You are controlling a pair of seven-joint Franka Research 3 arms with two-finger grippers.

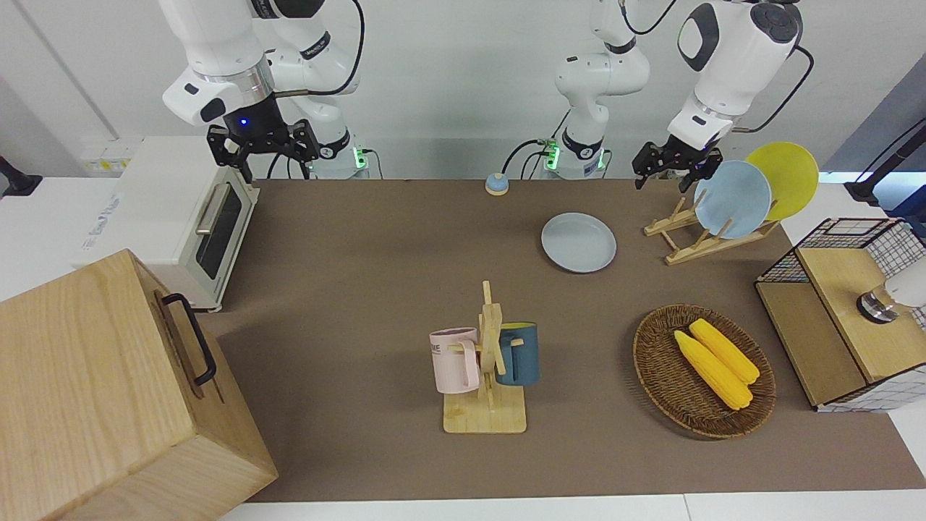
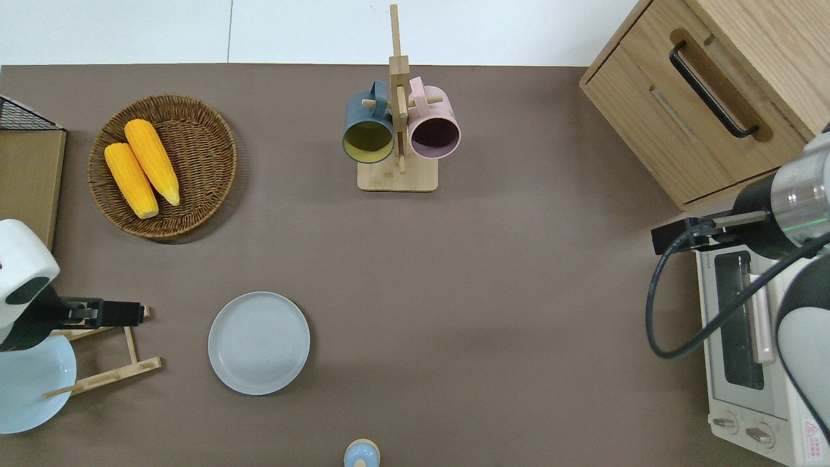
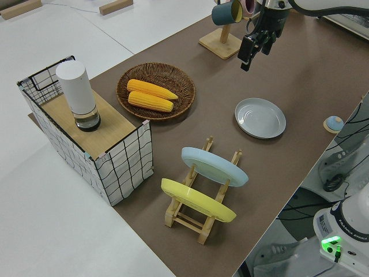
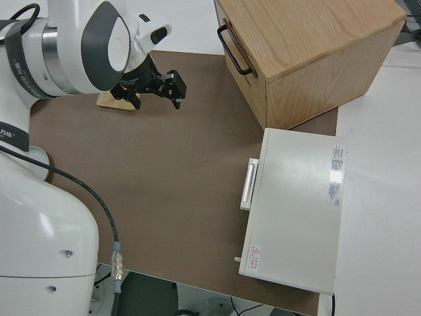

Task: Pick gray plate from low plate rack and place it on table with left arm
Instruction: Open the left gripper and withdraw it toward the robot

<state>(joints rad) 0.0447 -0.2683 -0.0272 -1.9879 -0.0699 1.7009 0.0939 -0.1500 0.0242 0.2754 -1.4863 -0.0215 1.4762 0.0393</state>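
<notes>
The gray plate (image 1: pixel 579 242) lies flat on the brown tabletop (image 1: pixel 376 275), clear of the low plate rack (image 1: pixel 687 235) and just beside it, toward the right arm's end. Nothing touches the plate. Taking the plate as the landmark: the small blue bell (image 1: pixel 496 184) sits nearer to the robots than the plate, the mug stand (image 1: pixel 486 362) with its pink mug (image 1: pixel 454 359) and dark blue mug (image 1: pixel 519 353) stands farther from the robots, and the wicker basket (image 1: pixel 655 362) holding two corn cobs (image 1: pixel 716 363) lies farther from the robots and toward the left arm's end.

The rack still carries the light-blue plate (image 1: pixel 732 199) and the yellow plate (image 1: pixel 787 177), both leaning on their edges against the slanted pegs, the yellow one farther from the gray plate.

The left gripper (image 2: pixel 133 313) is raised in the air over the empty slats of the rack, well apart from the gray plate and holding nothing. Its jaws are wide open.

The right arm is parked, its gripper (image 1: pixel 264 148) spread and empty.
</notes>
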